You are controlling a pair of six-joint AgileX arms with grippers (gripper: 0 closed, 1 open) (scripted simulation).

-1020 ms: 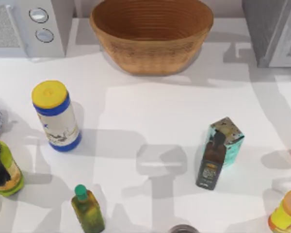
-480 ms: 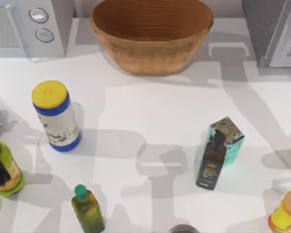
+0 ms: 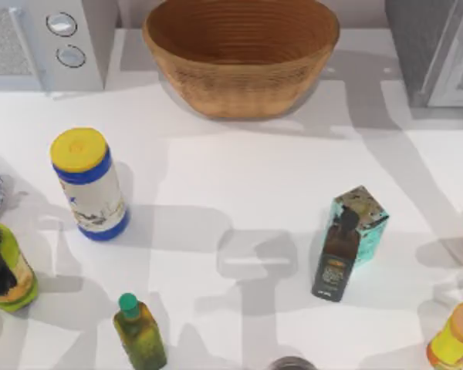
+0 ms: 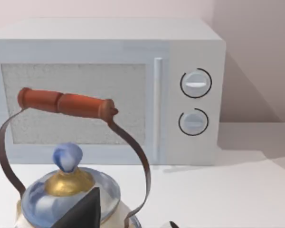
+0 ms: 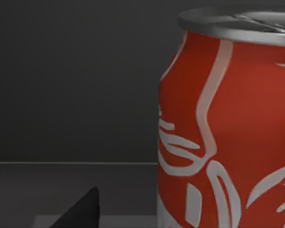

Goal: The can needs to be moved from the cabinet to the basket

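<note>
Can (image 5: pixel 228 123) stands upright against dark cabinet (image 5: pixel 71 80) walls, right gripper close by, its finger spacing untellable.

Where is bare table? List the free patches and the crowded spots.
Free: the white table between the brown woven wicker basket, the yellow-lidded blue-banded cylinder and the teal carton. Crowded: the left edge by the green bottle, and the right corner's orange-capped bottle.
</note>
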